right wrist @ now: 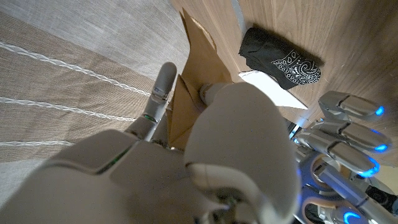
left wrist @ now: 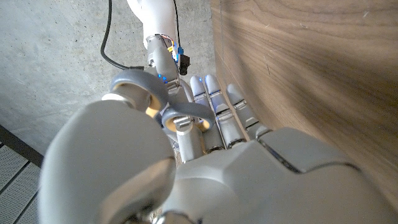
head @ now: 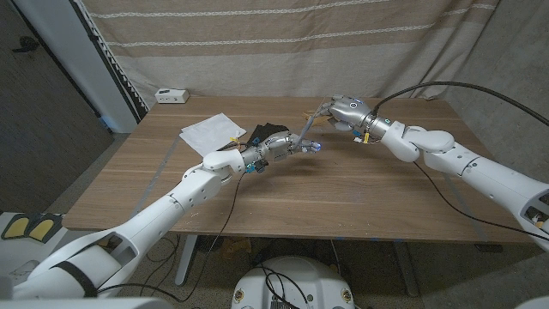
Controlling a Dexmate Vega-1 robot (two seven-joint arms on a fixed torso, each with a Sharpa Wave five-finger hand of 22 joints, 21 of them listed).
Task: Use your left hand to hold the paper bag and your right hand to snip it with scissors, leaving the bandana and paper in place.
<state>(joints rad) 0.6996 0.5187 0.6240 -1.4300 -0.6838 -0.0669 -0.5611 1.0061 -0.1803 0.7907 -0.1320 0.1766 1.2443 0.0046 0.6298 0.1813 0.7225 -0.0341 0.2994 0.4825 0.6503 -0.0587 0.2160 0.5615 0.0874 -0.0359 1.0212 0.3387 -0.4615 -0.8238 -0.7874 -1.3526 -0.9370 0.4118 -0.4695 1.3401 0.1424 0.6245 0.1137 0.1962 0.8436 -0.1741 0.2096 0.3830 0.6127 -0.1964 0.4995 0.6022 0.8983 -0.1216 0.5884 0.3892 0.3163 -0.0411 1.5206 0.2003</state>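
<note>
My right hand (head: 347,110) (right wrist: 186,155) grips a brown paper bag (head: 315,118) (right wrist: 196,56) and holds it above the far middle of the table. Just left of it, my left hand (head: 276,152) (left wrist: 261,168) holds grey-handled scissors (head: 307,143) (left wrist: 186,112), fingers through the loops and blades pointing toward the bag. The roles differ from the task line. A black bandana (head: 264,133) (right wrist: 280,59) lies on the table behind my left hand, partly hidden by it. A white sheet of paper (head: 208,131) (right wrist: 267,84) lies beside the bandana.
The wooden table (head: 343,197) has open surface toward the front and right. A small white box (head: 171,95) sits at the far left corner. A striped curtain (head: 343,43) hangs behind the table. Black cables trail off my right arm.
</note>
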